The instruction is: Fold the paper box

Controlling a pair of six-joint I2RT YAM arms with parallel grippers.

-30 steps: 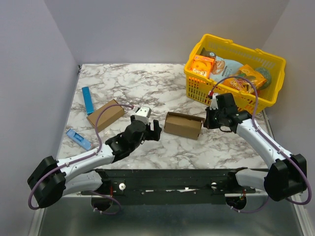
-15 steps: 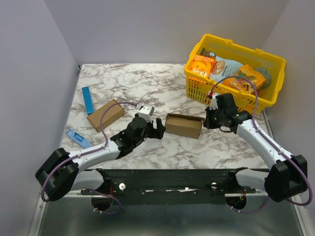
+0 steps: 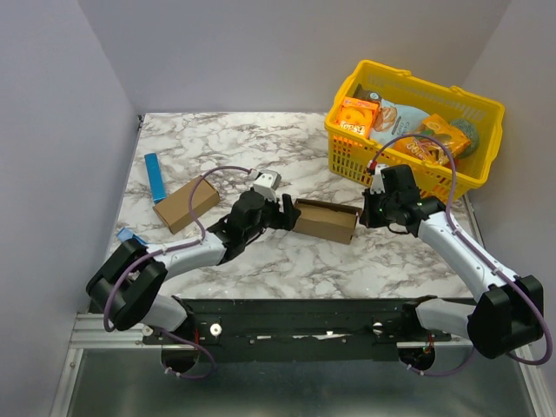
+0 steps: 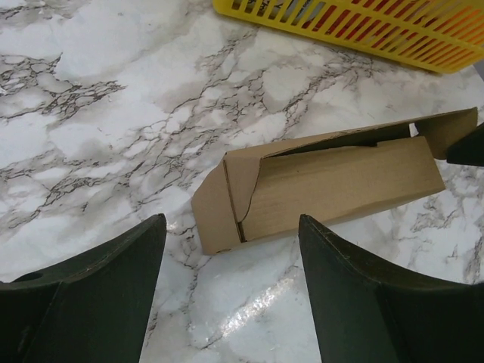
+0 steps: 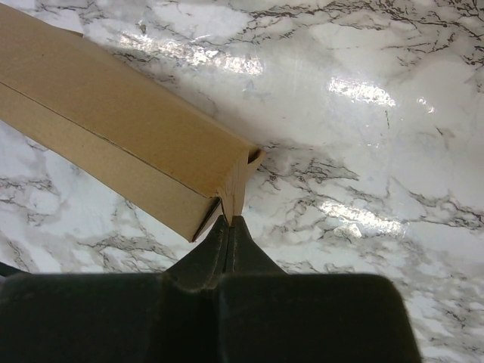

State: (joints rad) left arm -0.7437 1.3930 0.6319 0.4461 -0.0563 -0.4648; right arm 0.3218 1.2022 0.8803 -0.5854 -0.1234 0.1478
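While the paper box (image 3: 326, 221) lies at the middle of the table (image 3: 261, 148) already formed into a carton, its left flap gapes untucked before the open left gripper (image 3: 285, 214), and the closed right gripper (image 5: 228, 223) pinches its right end.

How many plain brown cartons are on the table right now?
2. The paper box lies in the middle, near the yellow basket; the other brown carton sits at the left, beside the blue packet. None appears hidden.
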